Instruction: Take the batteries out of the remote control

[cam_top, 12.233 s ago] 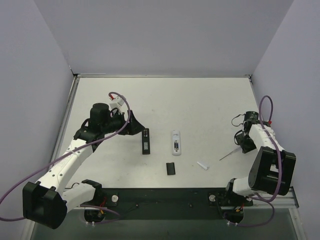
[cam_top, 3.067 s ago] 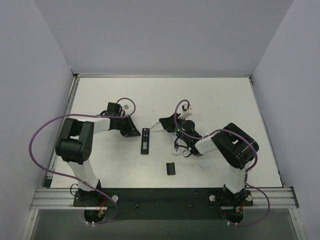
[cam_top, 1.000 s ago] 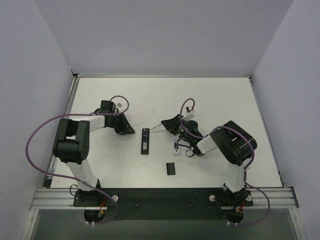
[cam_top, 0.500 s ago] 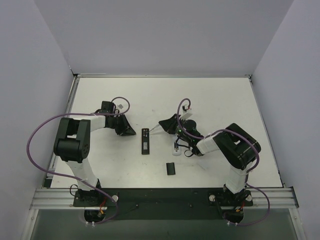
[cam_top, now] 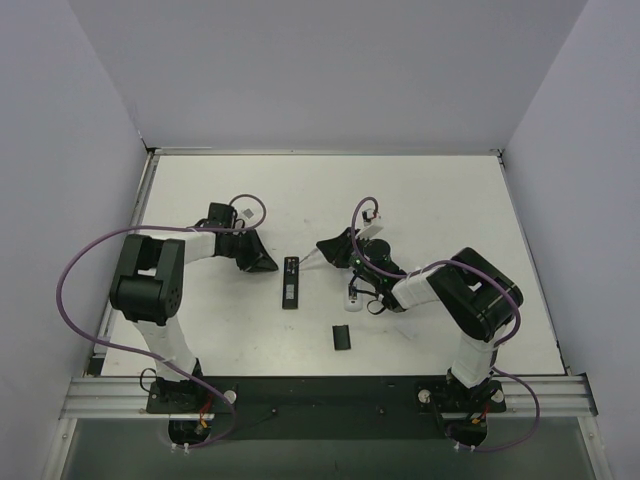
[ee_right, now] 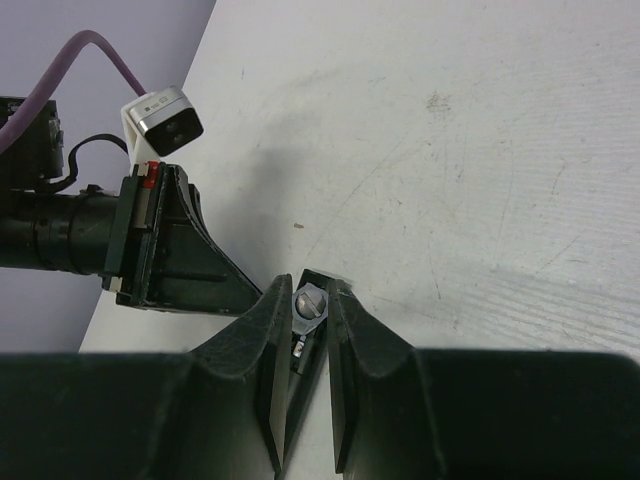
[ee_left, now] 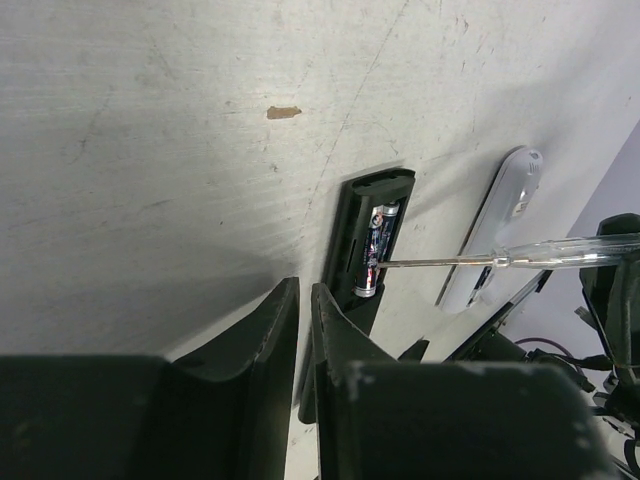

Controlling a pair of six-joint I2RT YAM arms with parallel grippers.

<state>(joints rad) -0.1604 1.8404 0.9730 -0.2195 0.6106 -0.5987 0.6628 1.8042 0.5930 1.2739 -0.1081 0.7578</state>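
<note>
A flat black cover lies near the black remote.

Shows no legible text, brand, number or sign anywhere. Reveals only coloured printing on the batteries in the black remote, too blurred to read.

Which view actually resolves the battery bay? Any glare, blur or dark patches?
Left wrist: batteries in the black remote sharp, small glints; clear-handled tool glares slightly; left fingers dark, soft. Right wrist: right fingers underexposed around the tool's end; table bright. Top external: even light, bay too small to resolve.
</note>
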